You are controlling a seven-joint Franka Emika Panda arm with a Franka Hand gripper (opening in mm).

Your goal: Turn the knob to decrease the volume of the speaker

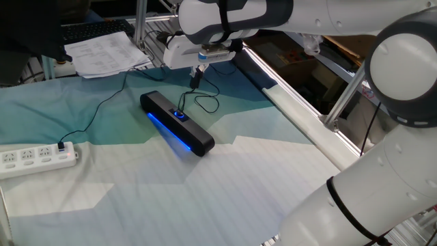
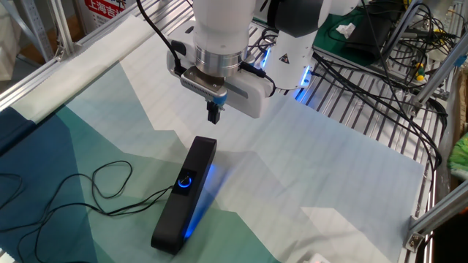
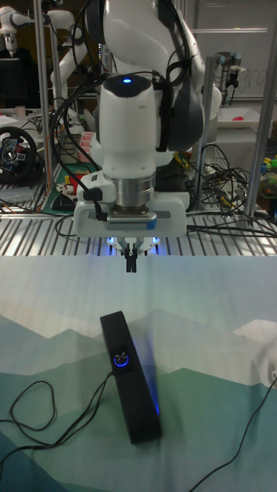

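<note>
The speaker (image 2: 185, 195) lay flat on the blue-green cloth (image 2: 88, 139), its knob (image 2: 186, 182) glowing blue near mid-length; the gripper (image 2: 213, 113) hung above the bar's far end, touching nothing. Its fingers were pressed together, holding nothing.

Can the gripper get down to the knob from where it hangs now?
Probably yes. The gripper hangs in the air above the far end of the speaker, fingers together. The knob faces up with nothing over it; the cable lies off to the side.
</note>
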